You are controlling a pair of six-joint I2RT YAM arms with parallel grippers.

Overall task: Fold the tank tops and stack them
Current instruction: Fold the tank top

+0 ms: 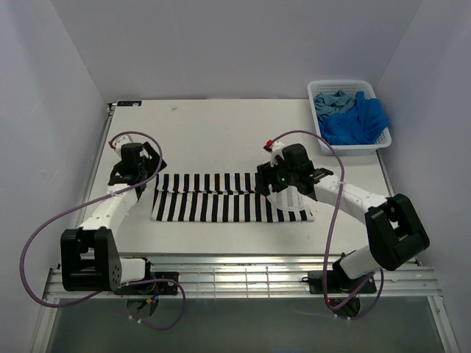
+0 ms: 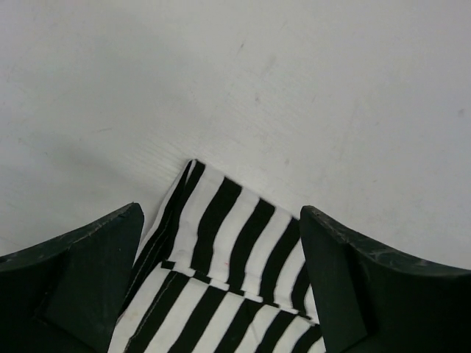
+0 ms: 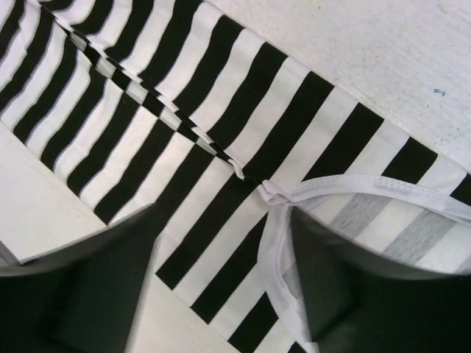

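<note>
Left pincer (image 2: 221,213) hangs open, tilted down over the 9 o'clock end of the striped top (image 1: 228,206). My right pincer (image 3: 221,220) is open over the 3 o'clock end. I see the top flat mid-table (image 1: 221,125), long axis 9-to-3, with open room toward 12. Blue tops (image 1: 353,121) fill the basket (image 1: 372,145) at 1 o'clock.
</note>
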